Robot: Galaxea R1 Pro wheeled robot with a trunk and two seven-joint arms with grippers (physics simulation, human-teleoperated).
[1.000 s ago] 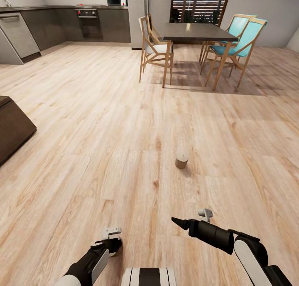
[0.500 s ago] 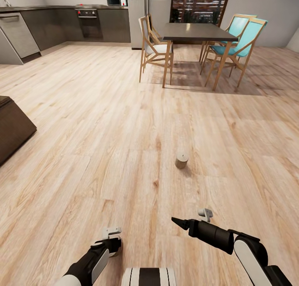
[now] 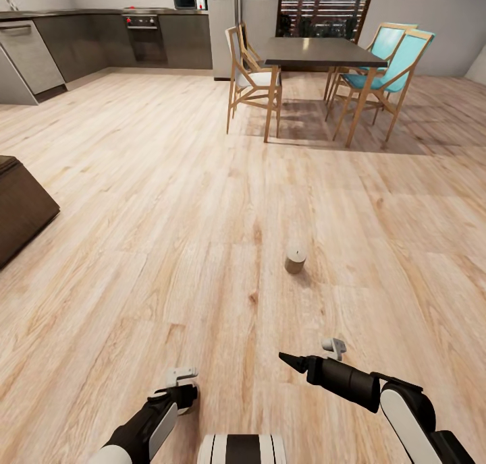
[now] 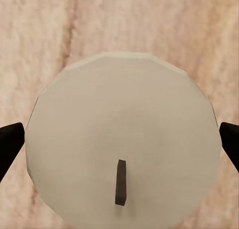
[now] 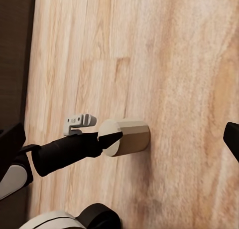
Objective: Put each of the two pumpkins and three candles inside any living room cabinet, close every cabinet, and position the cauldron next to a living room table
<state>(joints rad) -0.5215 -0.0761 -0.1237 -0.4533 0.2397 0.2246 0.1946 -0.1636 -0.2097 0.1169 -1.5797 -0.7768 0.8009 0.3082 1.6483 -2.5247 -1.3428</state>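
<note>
Pale cream wax marks the step in hand: collecting candles. The left pincer (image 4: 119, 139) has one candle (image 4: 122, 139) between its dark fingertips (image 4: 10, 144); from the right wrist view the fingers appear clamped on it (image 5: 124, 137), just above the wood floor (image 3: 169, 201), though contact is hard to confirm. A second candle (image 3: 295, 259) stands upright ahead of the right pincer (image 3: 310, 356), whose fingers stand apart, well short of it. Next move: lift the candle in the left pincer off the floor.
</note>
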